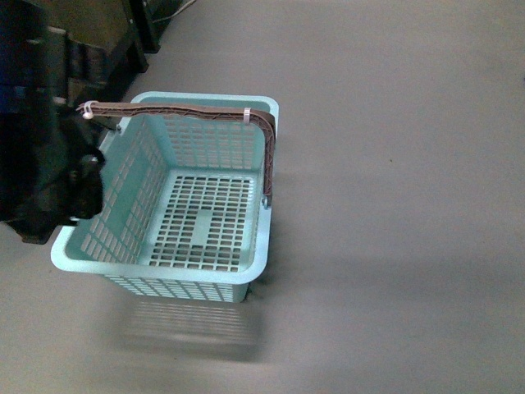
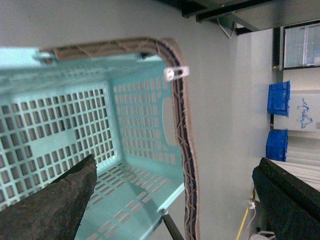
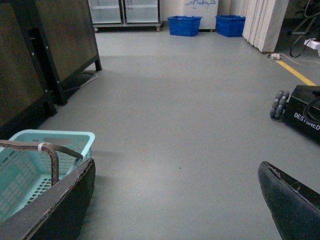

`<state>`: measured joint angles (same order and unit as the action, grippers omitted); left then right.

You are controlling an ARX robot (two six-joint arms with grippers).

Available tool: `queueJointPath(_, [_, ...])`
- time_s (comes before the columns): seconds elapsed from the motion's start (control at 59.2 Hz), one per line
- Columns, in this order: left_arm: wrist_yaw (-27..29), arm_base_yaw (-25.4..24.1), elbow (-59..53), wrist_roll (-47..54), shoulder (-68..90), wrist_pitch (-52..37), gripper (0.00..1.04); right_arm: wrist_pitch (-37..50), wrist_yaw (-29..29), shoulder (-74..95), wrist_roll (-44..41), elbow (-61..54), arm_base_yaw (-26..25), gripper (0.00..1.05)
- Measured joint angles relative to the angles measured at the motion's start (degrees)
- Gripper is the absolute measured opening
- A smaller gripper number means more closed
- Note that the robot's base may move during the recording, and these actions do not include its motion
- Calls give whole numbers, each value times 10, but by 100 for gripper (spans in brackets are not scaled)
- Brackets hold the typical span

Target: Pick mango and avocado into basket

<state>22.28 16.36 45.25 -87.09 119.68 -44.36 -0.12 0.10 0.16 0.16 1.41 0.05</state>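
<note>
The light teal basket (image 1: 261, 238) stands on the grey floor, and its slotted floor is bare. Its brown lattice handles (image 1: 270, 156) are raised and tied by a pale band (image 1: 246, 116). The mango and the avocado are out of view in every frame. My left arm (image 1: 78, 185) shows as a dark mass at the basket's left rim. My left gripper (image 2: 177, 165) is open and empty above the basket (image 2: 145, 115), astride the handle. My right gripper (image 3: 177, 167) is open and empty over bare floor, with the basket (image 3: 55, 135) beside one finger.
A dark cabinet (image 3: 50, 50) stands beyond the basket. Two blue crates (image 3: 184, 25) sit by the far wall near glass-door fridges (image 3: 125, 10). A black wheeled unit (image 3: 305, 112) and a yellow floor line (image 3: 297, 72) lie to one side.
</note>
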Motion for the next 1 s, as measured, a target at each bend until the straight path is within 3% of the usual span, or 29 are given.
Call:
queueJointPath(0.287, [-48,18,247,-22,224,-52,96,0,0,0,0,0,0,96])
queueJointPath(0.575, [-64,19,328,3,270,-81,95,0,0,0,0,0,0,96])
queueJointPath(0.997, [-72,17,282,1,262,-116,29,0,0,0,0,0,0,96])
